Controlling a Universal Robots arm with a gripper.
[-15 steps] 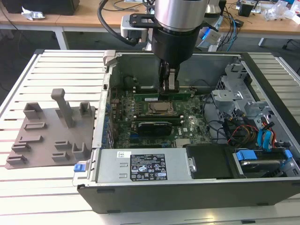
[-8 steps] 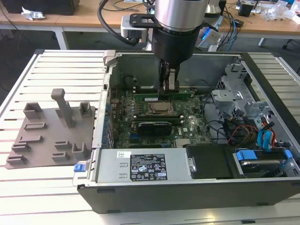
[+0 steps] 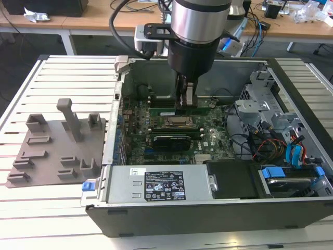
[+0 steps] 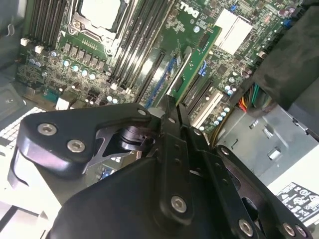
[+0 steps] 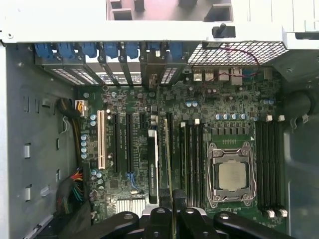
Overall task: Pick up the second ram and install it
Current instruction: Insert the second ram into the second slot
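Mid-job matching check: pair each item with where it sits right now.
Items:
1. second ram
2. CPU socket
3. grey fixture

Places:
A. on the slatted table, at the exterior view's left
B. flat on the motherboard
C. between the fingers of the end effector

Pairs: 1-C, 2-B, 3-A
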